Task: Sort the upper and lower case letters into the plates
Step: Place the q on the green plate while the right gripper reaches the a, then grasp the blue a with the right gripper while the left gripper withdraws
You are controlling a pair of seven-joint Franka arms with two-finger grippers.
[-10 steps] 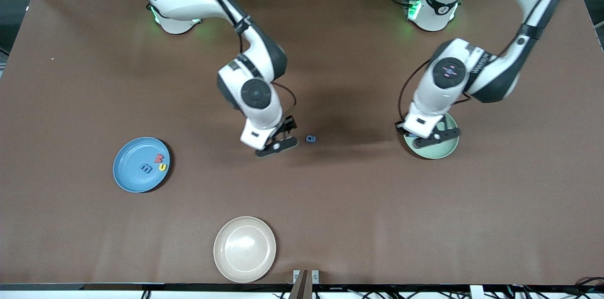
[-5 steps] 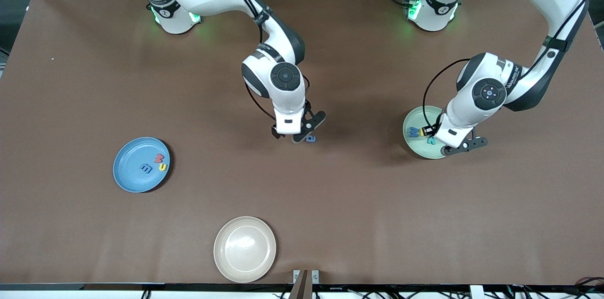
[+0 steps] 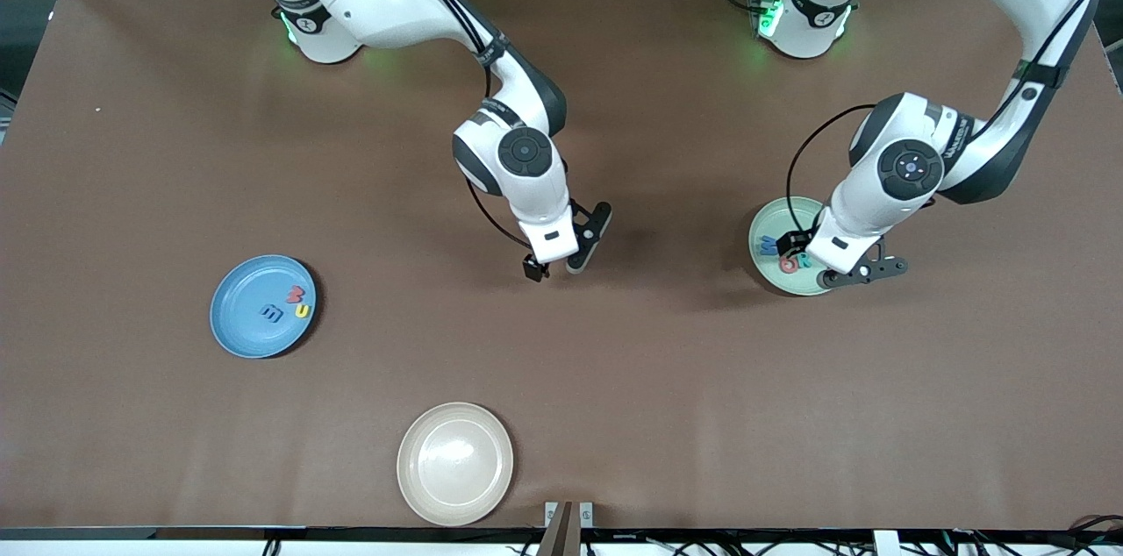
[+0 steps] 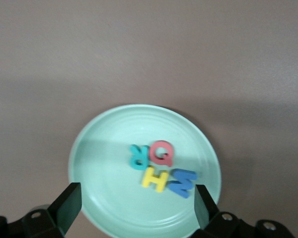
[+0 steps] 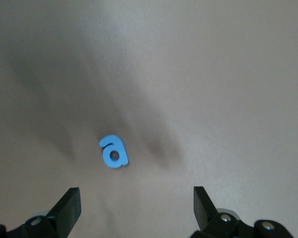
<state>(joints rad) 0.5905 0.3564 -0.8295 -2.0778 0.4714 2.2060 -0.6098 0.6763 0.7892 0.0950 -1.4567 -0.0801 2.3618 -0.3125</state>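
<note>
Over the mint green plate (image 4: 99, 198) my left gripper (image 4: 136, 208) hangs open with nothing between its fingers. In that plate lie a teal R (image 4: 138, 156), a red Q (image 4: 162, 152), a yellow H (image 4: 155, 179) and a blue M (image 4: 183, 181), bunched together. The front view shows this left gripper (image 3: 829, 258) over the mint plate (image 3: 765, 227). My right gripper (image 5: 136, 208) is open above a lone blue lowercase a (image 5: 113, 151) on the bare table. In the front view the right gripper (image 3: 561, 253) hides that letter. The sky blue plate (image 3: 241, 310) holds a red (image 3: 296, 294), a yellow (image 3: 302, 310) and a blue letter (image 3: 272, 312).
A beige plate (image 3: 454, 462) sits near the table's front edge, nearer the front camera than the other plates. The brown table (image 3: 667, 398) stretches bare between the plates.
The left gripper has opened over the mint plate, where the red Q now lies. The right gripper has swung from beside the blue a to above it, hiding it in the front view.
</note>
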